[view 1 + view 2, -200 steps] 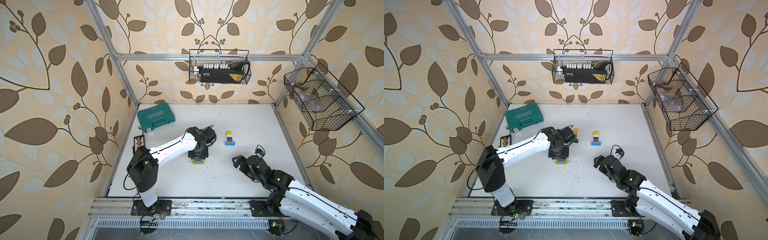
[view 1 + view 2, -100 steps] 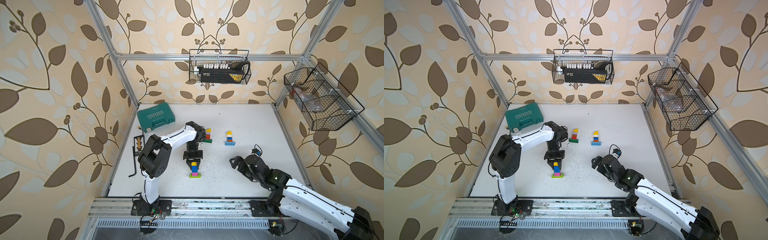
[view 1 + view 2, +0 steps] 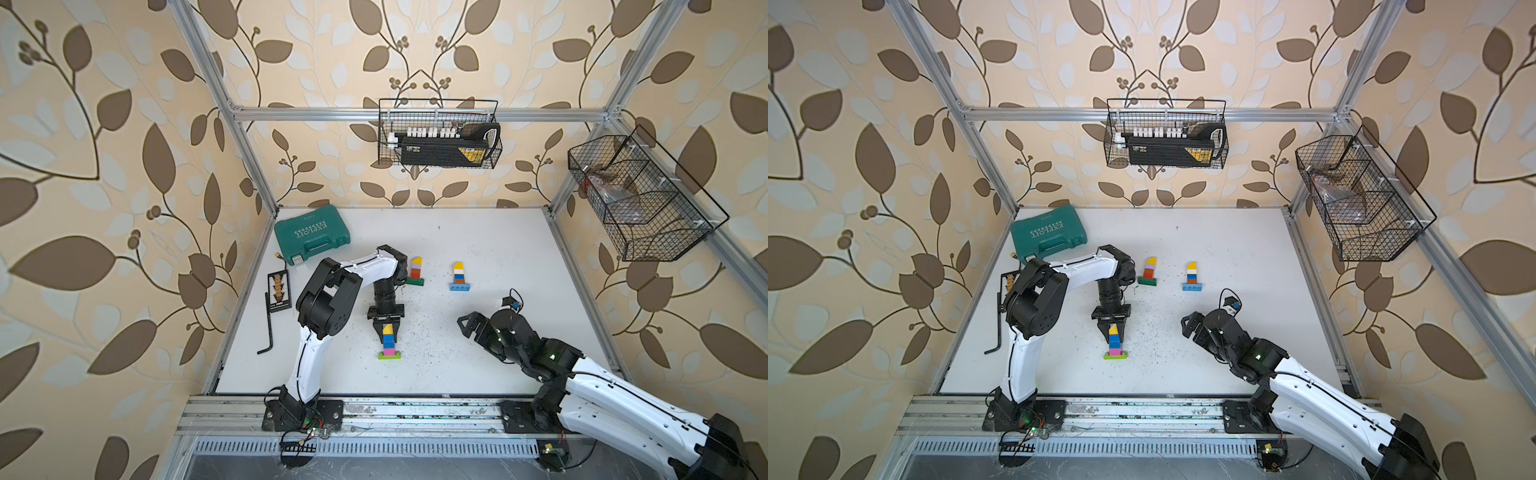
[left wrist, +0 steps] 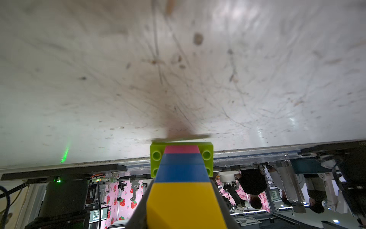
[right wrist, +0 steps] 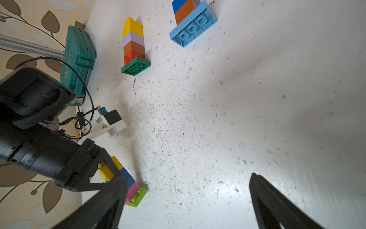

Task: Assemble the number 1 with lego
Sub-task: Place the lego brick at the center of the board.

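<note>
Lego stack (image 3: 388, 343) – lime base, pink, two blue, yellow slope on top – is clamped at its yellow end by the left gripper (image 3: 387, 330), jaws shut on it. It sits front-centre of the table (image 3: 519, 257), base pointing toward the front rail. From the left wrist view I cannot tell whether the base touches the surface or hangs just above it.

Changed in the last second: the left arm has folded up and pulled the stack from mid-table toward the front edge, and the green-based stack (image 3: 416, 272) it was covering now shows. The right gripper (image 3: 467, 328) has barely shifted; it is wide open and empty, well apart to the right.

Judgement: this "1" looks fully built, five bricks snapped together, so this is likely the carry or set-down step, with release next. The green-based stack and the light-blue-based stack (image 3: 459, 276) lie flat at the back, undersides showing in the right wrist view – likely finished ones.

Around:
- teal tool case (image 3: 311, 235) in the back left corner
- hex key (image 3: 269, 324) and a small bit holder (image 3: 279, 291) along the left edge
- dark specks all over the surface
- two wire baskets on the walls

Nothing stands between the held stack and the table.
</note>
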Robot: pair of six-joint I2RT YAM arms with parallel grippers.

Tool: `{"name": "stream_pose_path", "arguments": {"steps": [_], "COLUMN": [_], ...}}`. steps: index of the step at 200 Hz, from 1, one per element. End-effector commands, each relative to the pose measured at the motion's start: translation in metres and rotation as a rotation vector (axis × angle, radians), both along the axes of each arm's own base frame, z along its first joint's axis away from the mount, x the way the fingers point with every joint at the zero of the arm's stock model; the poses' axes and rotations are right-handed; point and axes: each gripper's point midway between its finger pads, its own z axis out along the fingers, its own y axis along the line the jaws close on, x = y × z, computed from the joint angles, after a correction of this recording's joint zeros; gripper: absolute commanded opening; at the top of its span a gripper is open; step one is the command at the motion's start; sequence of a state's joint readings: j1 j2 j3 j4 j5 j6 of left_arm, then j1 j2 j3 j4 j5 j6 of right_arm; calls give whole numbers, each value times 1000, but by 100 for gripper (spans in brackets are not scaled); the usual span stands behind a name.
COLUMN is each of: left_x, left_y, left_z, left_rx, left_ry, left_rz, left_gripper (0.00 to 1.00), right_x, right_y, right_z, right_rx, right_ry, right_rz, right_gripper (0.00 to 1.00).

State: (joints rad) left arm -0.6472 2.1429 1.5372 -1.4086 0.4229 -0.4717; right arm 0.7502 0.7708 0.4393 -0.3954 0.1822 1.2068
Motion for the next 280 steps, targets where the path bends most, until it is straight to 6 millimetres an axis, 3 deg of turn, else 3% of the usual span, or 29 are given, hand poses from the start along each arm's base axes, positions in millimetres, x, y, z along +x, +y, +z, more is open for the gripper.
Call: {"name": "stream_pose_path", "arguments": {"steps": [1, 76, 100, 122, 164, 193, 215, 235, 280], "left_x": [6, 25, 28, 31, 2, -33, -45, -43, -26], "left_y": [2, 2, 4, 4, -1, -10, -9, -11, -6], "left_z": [3, 16, 18, 34, 61, 41, 16, 0, -11], "left_rx": [12, 43, 56, 52, 1, -20, -15, -21, 55], "left_ry": [-5, -85, -107, -177, -352, -397, -390, -393, -430], "left_rz": [-36, -63, -61, -19, 149, 198, 209, 202, 99], "left_gripper": [30, 47, 50, 50, 49, 49, 49, 48, 47], "right_x": [-1, -2, -2, -2, -2, -1, -2, -2, -3], "right_y": [-1, -3, -3, -4, -4, -3, -3, -4, -6], "right_z": [-4, -6, -6, -6, -7, -9, -11, -11, -12], "right_rx": [-6, -8, -8, -9, -12, -17, -23, -24, -26], "right_ry": [-1, 4, 6, 7, 10, 20, 29, 32, 37], "right_rz": [10, 3, 2, -3, -7, -8, -6, -9, -20], "right_gripper": [99, 99, 99, 99, 99, 99, 99, 99, 99]}}
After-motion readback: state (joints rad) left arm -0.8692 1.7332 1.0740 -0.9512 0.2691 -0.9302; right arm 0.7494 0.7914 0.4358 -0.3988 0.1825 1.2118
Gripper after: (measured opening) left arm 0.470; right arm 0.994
